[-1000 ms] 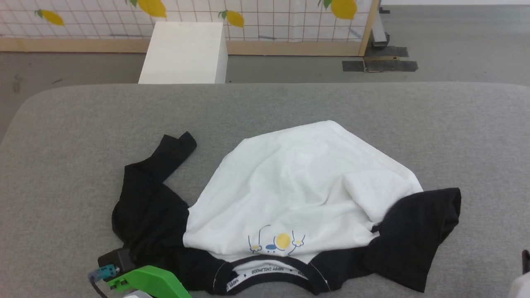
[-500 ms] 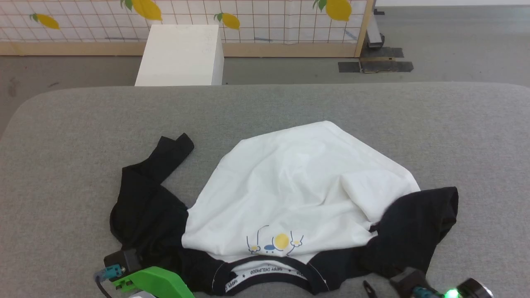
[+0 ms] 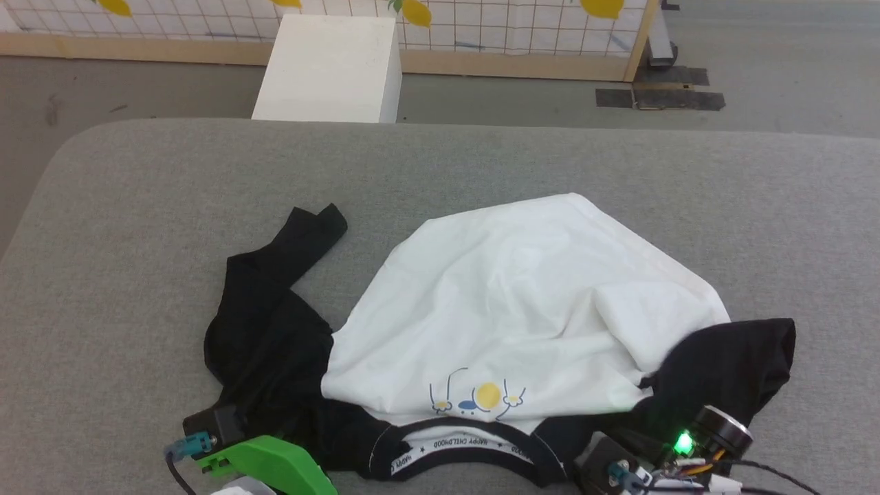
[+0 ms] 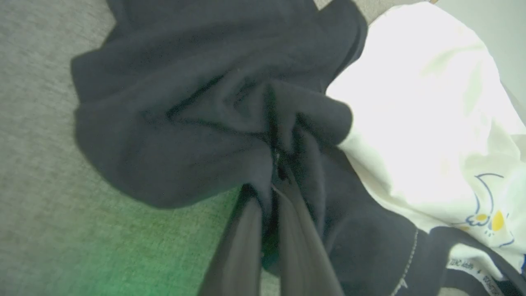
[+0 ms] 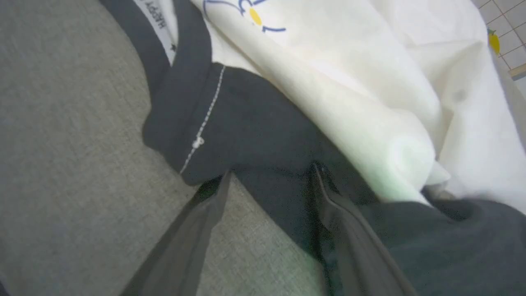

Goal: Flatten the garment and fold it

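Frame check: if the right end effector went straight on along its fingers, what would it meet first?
The right end effector, open, points at the garment: its black shoulder fabric beside the collar seam would likely be met first. Depth is hard to judge.

One garment point(image 3: 522, 289); left fingers point(image 4: 240, 250), right fingers point(image 5: 185, 246): two pairs; one white box point(image 3: 330, 69); perhaps four lemon prints point(image 3: 416, 12).
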Robot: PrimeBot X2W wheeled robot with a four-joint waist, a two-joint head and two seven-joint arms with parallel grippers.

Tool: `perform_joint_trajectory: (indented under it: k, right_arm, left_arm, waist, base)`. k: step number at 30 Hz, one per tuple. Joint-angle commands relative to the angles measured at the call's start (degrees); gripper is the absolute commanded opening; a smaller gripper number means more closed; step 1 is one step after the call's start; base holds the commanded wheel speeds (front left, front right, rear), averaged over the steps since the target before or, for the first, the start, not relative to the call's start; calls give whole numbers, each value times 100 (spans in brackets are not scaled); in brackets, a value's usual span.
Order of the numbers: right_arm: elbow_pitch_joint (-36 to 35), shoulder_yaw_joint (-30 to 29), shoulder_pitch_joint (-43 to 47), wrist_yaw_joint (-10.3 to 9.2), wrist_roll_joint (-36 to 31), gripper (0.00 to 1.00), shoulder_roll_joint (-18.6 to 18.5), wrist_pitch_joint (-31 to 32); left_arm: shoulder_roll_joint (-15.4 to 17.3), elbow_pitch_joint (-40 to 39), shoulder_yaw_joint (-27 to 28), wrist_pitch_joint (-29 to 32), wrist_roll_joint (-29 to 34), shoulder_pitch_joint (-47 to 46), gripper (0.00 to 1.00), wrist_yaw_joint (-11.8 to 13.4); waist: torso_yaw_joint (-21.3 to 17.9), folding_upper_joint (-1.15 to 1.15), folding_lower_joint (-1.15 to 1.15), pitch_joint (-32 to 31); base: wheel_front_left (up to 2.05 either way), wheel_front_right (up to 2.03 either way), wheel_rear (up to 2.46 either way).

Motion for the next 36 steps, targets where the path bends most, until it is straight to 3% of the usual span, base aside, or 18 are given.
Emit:
perform_joint_trajectory:
  k: [1, 3, 6, 7, 13, 17, 23, 29, 36]
  right_arm:
    - [145, 70, -136, -11, 97, 100, -23, 112]
    - [276, 131, -294, -11, 199, 100, -24, 215]
    - [455, 15, -443, -11, 326, 3, 64, 316]
    - [483, -42, -462, -11, 349, 0, 99, 304]
    - [140, -976, -267, -11, 563, 0, 463, 67]
    - [-756, -1786, 58, -11, 605, 0, 731, -20]
    - [-2208, -2209, 240, -11, 799, 0, 748, 228]
    - [-3216, -2277, -176, -11, 1082, 0, 297, 842]
    - [-3639, -2450, -1224, -11, 1481, 0, -414, 1499]
  left_arm:
    - [2, 99, -7, 5, -59, -25, 0, -15]
    - [-11, 128, -16, -9, -69, -46, 0, -25]
    - [-22, 167, -23, -33, -85, -73, 0, -40]
    - [-23, 177, -24, -40, -88, -78, 0, -43]
    - [-21, 39, 38, -227, -142, -109, 0, -135]
    - [-39, -496, 168, -391, -318, -145, 0, -302]
    - [47, -1746, 311, -324, -557, -388, 0, -484]
    - [221, -2877, 341, 233, -783, -1130, 0, -474]
    - [326, -3434, 424, 924, -1086, -2292, 0, -264]
  waist:
    - [51, 0, 0, 52]
    - [77, 0, 0, 74]
    - [101, 0, 0, 93]
    - [105, 0, 0, 93]
    - [85, 0, 0, -11]
    - [-8, 0, 0, -141]
    - [-205, 0, 0, -334]
    - [-345, 0, 0, -444]
    - [-501, 0, 0, -375]
  base:
    - [0, 0, 0]
    - [0, 0, 0]
    - [0, 0, 0]
    - [0, 0, 0]
    - [0, 0, 0]
    - [0, 0, 0]
    - [0, 0, 0]
    - [0, 0, 0]
    - [0, 0, 0]
